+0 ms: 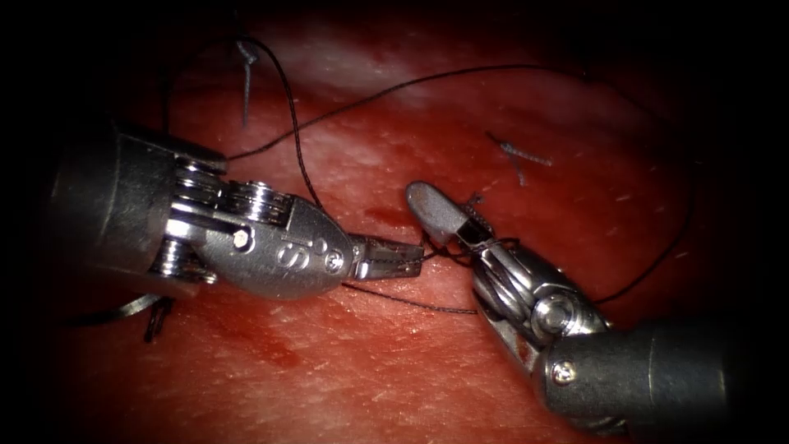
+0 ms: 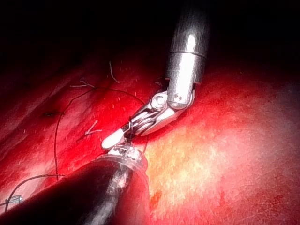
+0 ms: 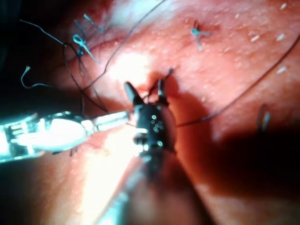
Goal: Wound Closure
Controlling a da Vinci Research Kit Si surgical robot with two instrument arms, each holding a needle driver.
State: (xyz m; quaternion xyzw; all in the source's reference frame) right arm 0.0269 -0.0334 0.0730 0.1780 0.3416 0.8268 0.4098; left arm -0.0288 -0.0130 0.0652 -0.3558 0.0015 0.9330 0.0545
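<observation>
Approx midway through closure, as a judgement: 2 finished knots w/ cut ends of thread on tissue (image 1: 345, 362), one upper left (image 1: 246, 57), one upper right (image 1: 519, 154); 3rd stitch under way at centre, not yet tied off or trimmed.

Left tool (image 1: 407, 261): jaws together, clamped on thread (image 1: 288, 94) close to the cut. Strand runs from there up over tissue twd upper-left knot; another long strand arcs across top and down right side.

Right tool (image 1: 450, 215): jaws parted, in right wrist view (image 3: 146, 91) clearly forked. Thread wound round its jaws behind tips, looks like a loop for a throw. Nothing gripped betw jaws as far as visible.

Needle (image 1: 123, 309): lying free on tissue, left of cut, below left tool's wrist; held by neither tool, not in tissue.

Left to do, judging by layout: seat this knot, trim tails; any further stitches can't tell.
</observation>
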